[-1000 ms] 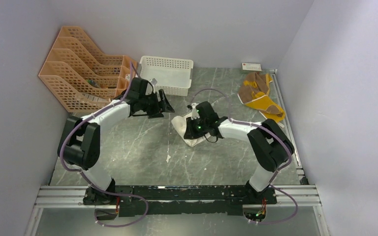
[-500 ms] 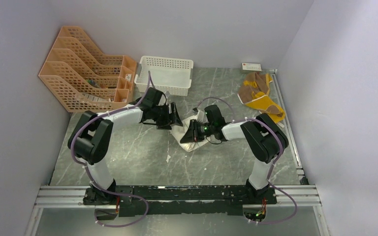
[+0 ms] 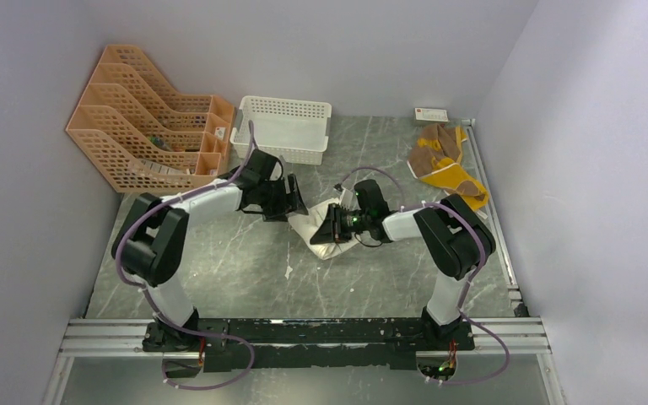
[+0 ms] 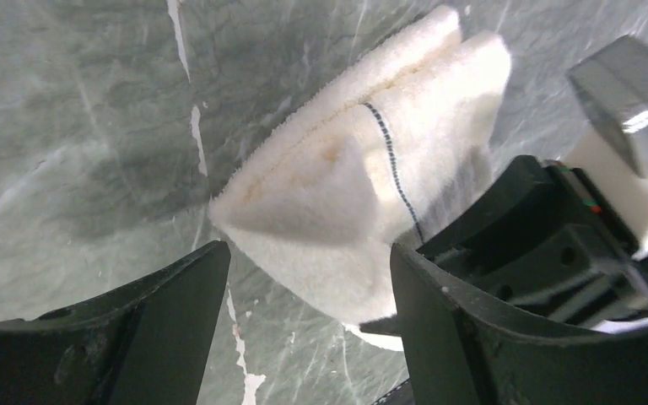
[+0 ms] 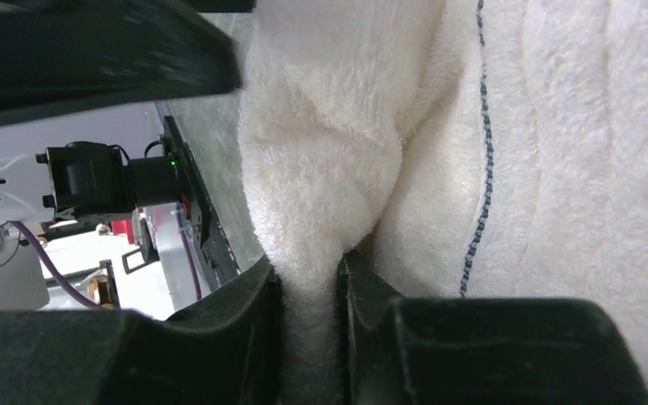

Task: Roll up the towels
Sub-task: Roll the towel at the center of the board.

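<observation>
With right tool (image 5: 308, 287) clamped on the cream towel (image 4: 363, 169) fold at desk (image 3: 245, 261) centre, close the spread left tool (image 4: 308, 253) gently (it straddles the 9 o'clock corner), rolling tight. Brown-and-yellow towel (image 3: 443, 164) lying at 2 o'clock.

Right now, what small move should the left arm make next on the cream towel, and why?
Probably close the left pincer on the cream towel: its open jaws straddle the folded corner, while the right pincer pinches another fold.
</observation>
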Motion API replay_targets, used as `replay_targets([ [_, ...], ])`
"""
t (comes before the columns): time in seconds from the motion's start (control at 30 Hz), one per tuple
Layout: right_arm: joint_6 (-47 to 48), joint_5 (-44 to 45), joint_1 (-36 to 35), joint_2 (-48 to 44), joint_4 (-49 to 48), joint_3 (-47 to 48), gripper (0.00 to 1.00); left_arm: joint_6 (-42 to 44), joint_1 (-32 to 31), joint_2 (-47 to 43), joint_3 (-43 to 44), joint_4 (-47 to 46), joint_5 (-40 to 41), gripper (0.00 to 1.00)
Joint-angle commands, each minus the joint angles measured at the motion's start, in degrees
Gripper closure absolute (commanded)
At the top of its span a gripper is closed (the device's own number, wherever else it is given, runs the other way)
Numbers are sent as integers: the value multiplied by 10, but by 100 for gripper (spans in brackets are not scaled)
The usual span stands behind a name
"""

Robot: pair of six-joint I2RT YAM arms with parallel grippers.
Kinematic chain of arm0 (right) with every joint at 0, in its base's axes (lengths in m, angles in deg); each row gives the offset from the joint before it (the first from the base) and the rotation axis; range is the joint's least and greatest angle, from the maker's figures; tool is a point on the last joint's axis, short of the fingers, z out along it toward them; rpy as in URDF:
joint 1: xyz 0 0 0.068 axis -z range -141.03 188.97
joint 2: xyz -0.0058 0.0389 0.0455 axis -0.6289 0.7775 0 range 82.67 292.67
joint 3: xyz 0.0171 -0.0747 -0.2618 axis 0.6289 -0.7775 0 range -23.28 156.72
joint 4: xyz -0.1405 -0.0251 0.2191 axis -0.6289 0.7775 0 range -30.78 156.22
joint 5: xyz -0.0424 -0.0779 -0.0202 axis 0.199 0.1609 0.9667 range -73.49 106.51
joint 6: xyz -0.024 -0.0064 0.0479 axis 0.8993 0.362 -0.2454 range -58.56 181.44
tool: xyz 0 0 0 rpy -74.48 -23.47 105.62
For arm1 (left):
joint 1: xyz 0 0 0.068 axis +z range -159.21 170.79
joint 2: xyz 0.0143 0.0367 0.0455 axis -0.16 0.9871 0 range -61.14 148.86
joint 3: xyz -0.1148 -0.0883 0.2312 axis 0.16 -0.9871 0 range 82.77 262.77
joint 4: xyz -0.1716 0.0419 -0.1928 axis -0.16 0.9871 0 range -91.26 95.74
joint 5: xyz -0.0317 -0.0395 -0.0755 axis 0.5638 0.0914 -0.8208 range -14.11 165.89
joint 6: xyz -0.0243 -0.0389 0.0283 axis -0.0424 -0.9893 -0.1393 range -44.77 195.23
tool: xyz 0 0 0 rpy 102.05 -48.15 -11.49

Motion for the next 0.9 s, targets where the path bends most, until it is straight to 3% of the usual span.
replay_targets([
  [0.0,-12,-12,3,-5,-24,-11,78,-33,1,-72,-6,22,46,18],
  [0.3,-47,-29,3,-1,-77,-29,78,-114,-21,-80,-104,-56,-7,20],
  [0.6,-45,-27,3,-5,-74,-29,78,-157,-44,-43,-110,-92,7,20],
  [0.87,-40,-30,3,-7,-68,-29,78,-223,-46,-11,-146,-207,-13,21],
])
